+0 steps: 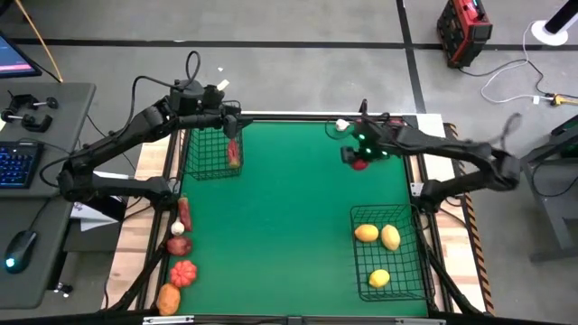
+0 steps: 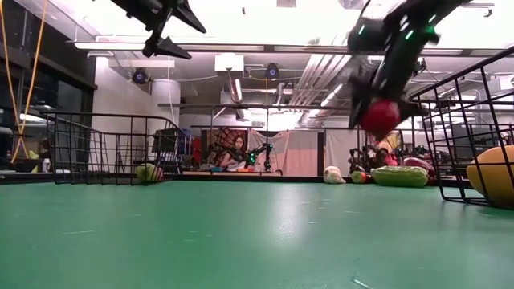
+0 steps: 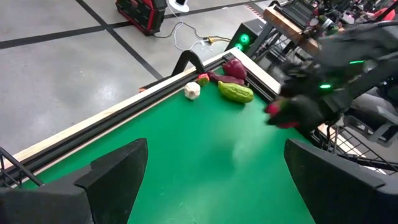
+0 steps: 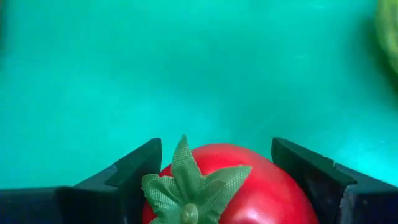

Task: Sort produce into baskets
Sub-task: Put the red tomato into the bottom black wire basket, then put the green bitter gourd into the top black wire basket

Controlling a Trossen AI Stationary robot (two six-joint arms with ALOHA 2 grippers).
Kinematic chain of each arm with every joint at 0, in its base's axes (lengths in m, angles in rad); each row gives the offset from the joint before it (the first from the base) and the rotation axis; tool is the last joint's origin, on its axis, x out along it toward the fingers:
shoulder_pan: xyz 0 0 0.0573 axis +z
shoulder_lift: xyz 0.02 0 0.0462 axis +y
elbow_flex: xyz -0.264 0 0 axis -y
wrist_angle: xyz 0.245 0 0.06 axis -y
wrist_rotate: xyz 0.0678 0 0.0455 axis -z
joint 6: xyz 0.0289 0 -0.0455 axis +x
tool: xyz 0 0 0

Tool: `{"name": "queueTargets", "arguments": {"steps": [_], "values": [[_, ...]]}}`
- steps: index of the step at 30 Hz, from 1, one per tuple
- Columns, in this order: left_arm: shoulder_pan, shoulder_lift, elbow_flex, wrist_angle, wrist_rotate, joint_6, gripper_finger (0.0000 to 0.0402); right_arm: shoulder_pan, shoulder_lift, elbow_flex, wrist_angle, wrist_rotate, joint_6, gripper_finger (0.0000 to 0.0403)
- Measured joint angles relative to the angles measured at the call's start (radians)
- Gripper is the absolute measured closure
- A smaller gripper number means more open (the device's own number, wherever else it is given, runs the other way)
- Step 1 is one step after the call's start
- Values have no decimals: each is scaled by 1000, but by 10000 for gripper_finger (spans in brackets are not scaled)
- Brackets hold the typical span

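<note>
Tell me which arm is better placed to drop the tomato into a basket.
Right. The right gripper already holds the red tomato between its fingers, above the mat near the basket with yellow produce. The left gripper hangs open over the other basket.

Two baskets (image 1: 213,153) (image 1: 390,262), three yellow fruits (image 1: 366,233) (image 1: 390,237) (image 1: 379,278)

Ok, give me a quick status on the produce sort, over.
Right gripper shut on red tomato, lifted off the mat. Left gripper open above small basket. Long basket holds three yellow pieces. Nothing in the way.
</note>
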Motion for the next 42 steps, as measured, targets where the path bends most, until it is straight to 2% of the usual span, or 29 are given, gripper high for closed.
{"name": "queueTargets", "arguments": {"steps": [6, 9, 13, 19, 23, 25, 29, 34, 42], "values": [[0, 36, 0, 1, -2, 0, 35, 256, -221, 2, -35, -84, 54, 129], [0, 59, 0, 0, -2, -1, 35, 401, -273, 2, -23, -54, 170, 129], [0, 86, 0, 8, 2, -53, 35, 561, -287, 2, 18, 3, 272, 129], [0, 105, 0, 16, 15, -80, 35, 763, -269, 2, 16, -161, 410, 129], [0, 106, 0, 16, 24, -109, 35, 882, -269, 2, -14, -227, 550, 129], [0, 106, 0, 16, 62, -120, 35, 932, -269, 2, -22, -251, 631, 129], [0, 106, 0, 16, 101, -114, 35, 997, -269, 2, -21, -262, 714, 89], [0, 106, 0, 15, 104, -106, 35, 1006, -269, 2, -20, -260, 717, 39], [0, 106, 0, 15, 114, -91, 35, 982, -269, 2, 4, -252, 718, 29]]}}
